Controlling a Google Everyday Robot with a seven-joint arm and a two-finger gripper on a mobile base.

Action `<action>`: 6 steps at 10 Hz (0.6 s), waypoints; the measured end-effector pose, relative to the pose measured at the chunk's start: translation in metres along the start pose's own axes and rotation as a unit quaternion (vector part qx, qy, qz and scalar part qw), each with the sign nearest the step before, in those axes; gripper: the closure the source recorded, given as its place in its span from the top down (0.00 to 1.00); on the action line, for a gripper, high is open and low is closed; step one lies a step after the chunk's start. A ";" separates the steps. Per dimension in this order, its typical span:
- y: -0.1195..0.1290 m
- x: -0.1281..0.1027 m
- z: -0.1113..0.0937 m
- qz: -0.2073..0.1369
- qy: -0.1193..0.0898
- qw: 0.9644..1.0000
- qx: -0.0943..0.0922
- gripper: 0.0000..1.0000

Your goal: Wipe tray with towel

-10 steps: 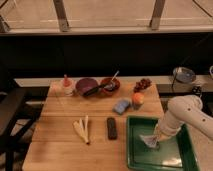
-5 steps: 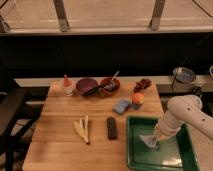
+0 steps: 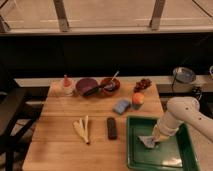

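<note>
Gripper [image 3: 157, 135] low in the green tray [image 3: 137, 158] — on the crumpled towel [image 3: 147, 142]

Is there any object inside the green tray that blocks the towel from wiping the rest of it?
Nothing visible does. The pincer is down at the towel inside the tray; the tray holds nothing else.

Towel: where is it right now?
In the camera view the towel lies bunched inside the green tray at the right end of the table, in the tray's left half, with the gripper at its upper right edge.
</note>
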 end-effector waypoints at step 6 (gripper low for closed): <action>0.035 0.059 -0.003 0.074 0.014 0.997 -0.016 0.00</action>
